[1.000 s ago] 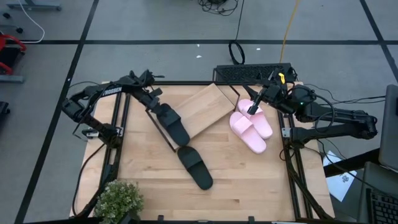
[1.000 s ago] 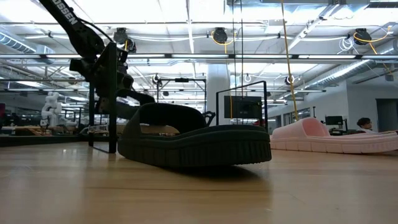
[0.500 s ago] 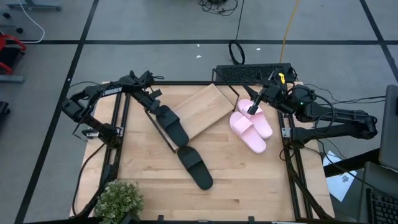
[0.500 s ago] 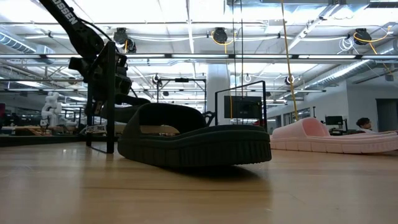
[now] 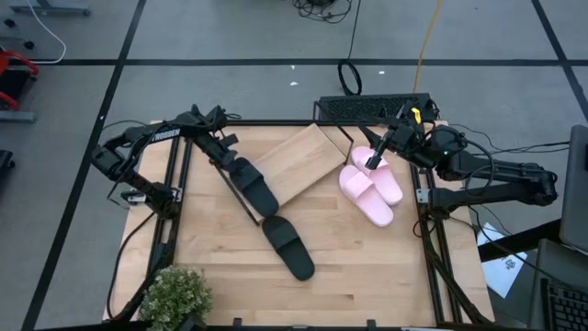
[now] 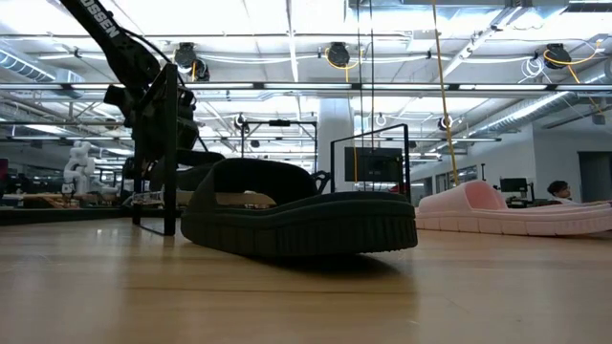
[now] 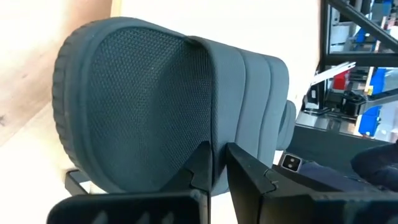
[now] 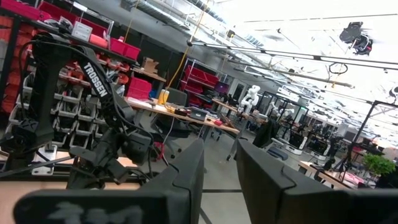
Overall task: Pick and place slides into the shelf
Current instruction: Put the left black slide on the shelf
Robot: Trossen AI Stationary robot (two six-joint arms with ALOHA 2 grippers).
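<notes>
One black slide (image 5: pixel 253 184) lies along the near-left edge of the shelf (image 5: pixel 303 161), a slanted wooden board in a black wire frame. My left gripper (image 5: pixel 228 158) is at its far-left end. In the left wrist view its fingers (image 7: pixel 219 158) are a narrow gap apart at the edge of the slide's strap (image 7: pixel 242 93). The second black slide (image 5: pixel 288 246) lies flat on the table, and fills the low view (image 6: pixel 296 215). Two pink slides (image 5: pixel 372 188) lie side by side right of the shelf. My right gripper (image 5: pixel 375 158) hangs open above them, holding nothing (image 8: pixel 221 162). My left gripper comes at the black slide slanting down from the table's far left. Its fingertips (image 7: pixel 202 163) stand at the strap's edge (image 7: pixel 210 138), with the dark slide showing through the gap between them. I cannot tell whether they touch the strap. The slide rests on the shelf.
A potted plant (image 5: pixel 175 294) stands at the table's near-left corner. A dark strip (image 5: pixel 372 108) lies beyond the far edge. Black frame rails run down both table sides. Bare wood shows near the front, right of the second black slide.
My left gripper has tipped downward while staying in place. The black slide's end at the gripper has sunk lower onto the shelf. The right arm has kept still.
</notes>
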